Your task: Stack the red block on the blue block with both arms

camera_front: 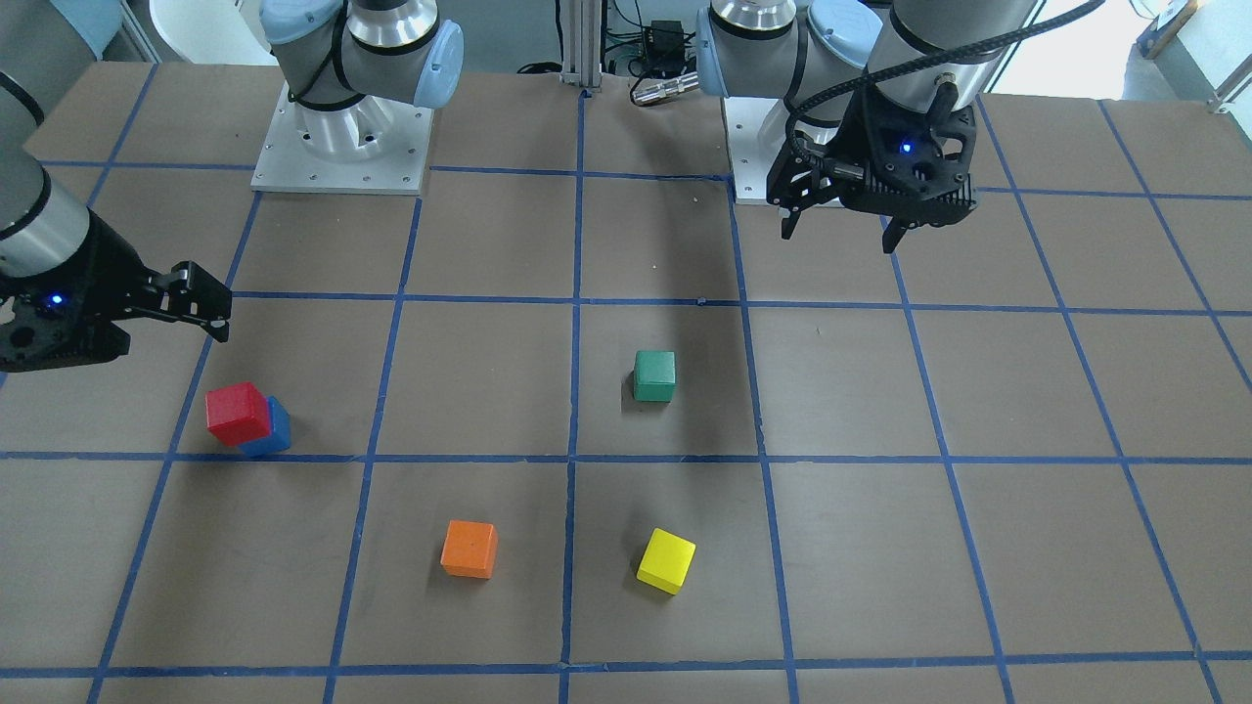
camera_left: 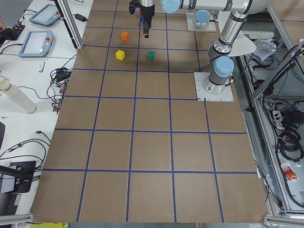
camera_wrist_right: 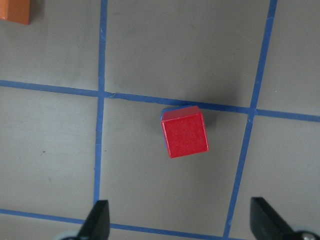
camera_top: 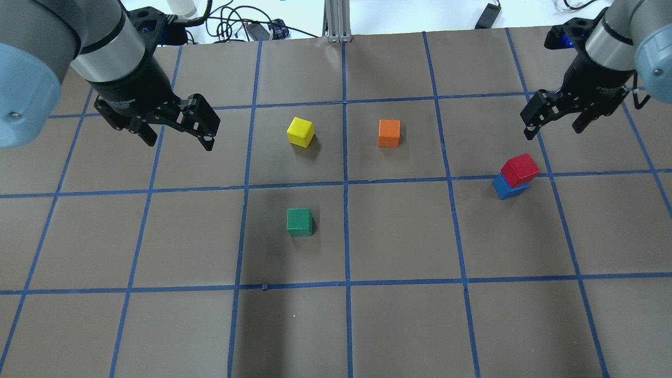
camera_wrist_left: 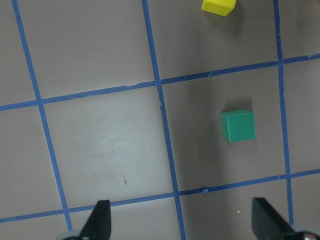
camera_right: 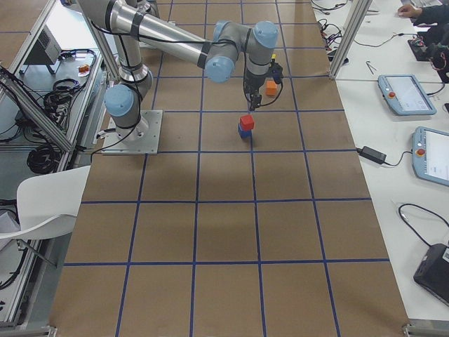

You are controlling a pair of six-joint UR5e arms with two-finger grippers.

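The red block [camera_front: 238, 413] sits on top of the blue block [camera_front: 272, 433], turned and shifted a little so part of the blue shows; the pair also shows in the overhead view, red [camera_top: 520, 169] over blue [camera_top: 505, 188]. In the right wrist view the red block [camera_wrist_right: 184, 131] hides nearly all of the blue block [camera_wrist_right: 172, 108]. My right gripper [camera_top: 554, 130] is open and empty, raised above and beside the stack, not touching it. My left gripper [camera_top: 181, 143] is open and empty, far away over the other side of the table.
A green block [camera_top: 300, 221] lies near the middle, a yellow block [camera_top: 301, 131] and an orange block [camera_top: 389, 133] farther out. The brown table [camera_top: 399, 325] carries a grid of blue tape. The arm bases [camera_front: 342, 147] stand at the robot's edge.
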